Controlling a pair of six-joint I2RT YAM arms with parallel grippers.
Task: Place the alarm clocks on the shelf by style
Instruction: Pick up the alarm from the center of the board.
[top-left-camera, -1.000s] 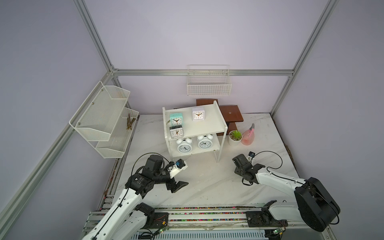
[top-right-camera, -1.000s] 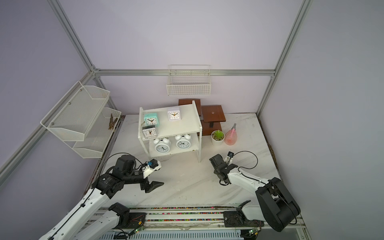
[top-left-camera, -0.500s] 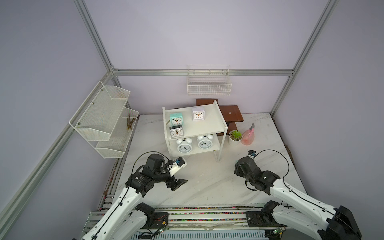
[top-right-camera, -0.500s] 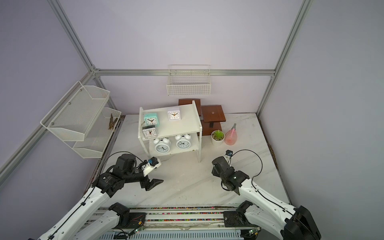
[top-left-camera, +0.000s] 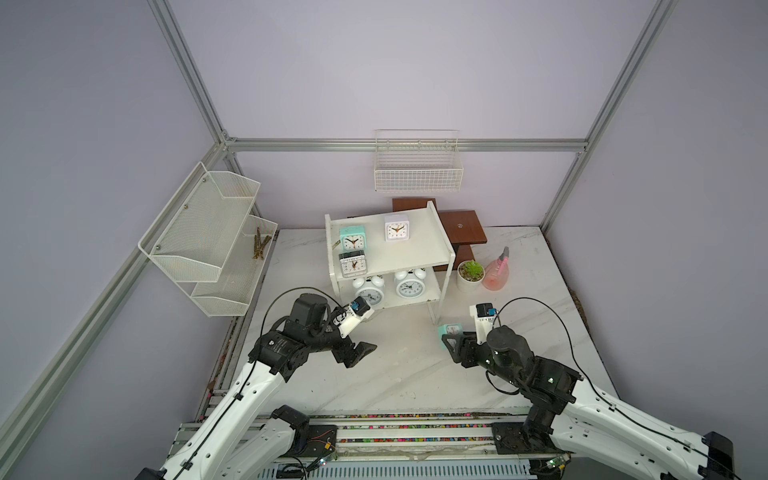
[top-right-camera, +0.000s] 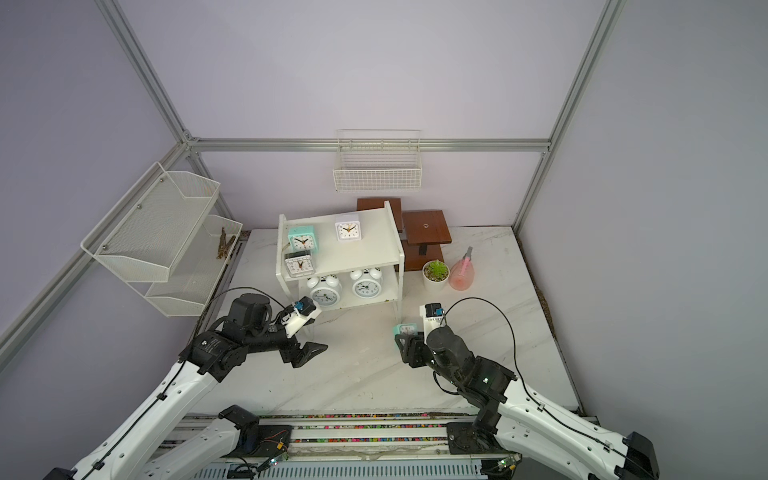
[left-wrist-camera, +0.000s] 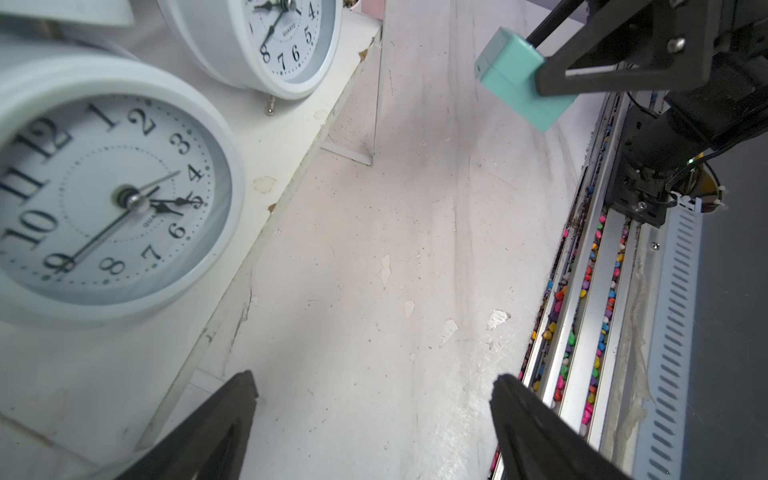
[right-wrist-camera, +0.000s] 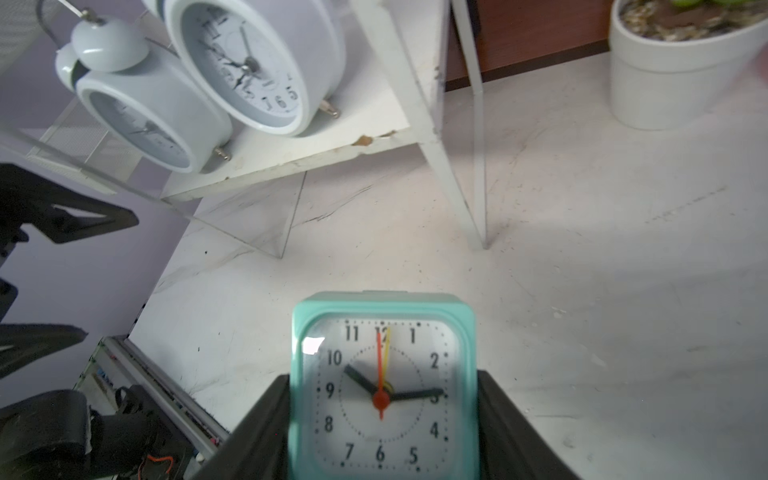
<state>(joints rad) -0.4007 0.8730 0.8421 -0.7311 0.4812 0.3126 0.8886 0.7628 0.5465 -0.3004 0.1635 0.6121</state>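
Right tool (right-wrist-camera: 382, 399): gripping a mint green square clock (top-left-camera: 451, 330) by its sides, over the tabletop (top-left-camera: 395, 370) before the shelf (top-left-camera: 415, 253). Left tool (left-wrist-camera: 374, 380): jaws wide, empty, by the lower board. Shelf: two twin-bell clocks (top-left-camera: 368, 291) (top-left-camera: 409, 286) below; second mint clock (top-left-camera: 353, 239), dark-framed clock (top-left-camera: 353, 264), white square clock (top-left-camera: 397, 228) above.

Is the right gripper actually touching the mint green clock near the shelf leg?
Touching. The right wrist view shows the right gripper with its jaws pressed against both sides of the mint green clock, with no gap on either side.

Soft even light, seemingly blurry wrist-view edges
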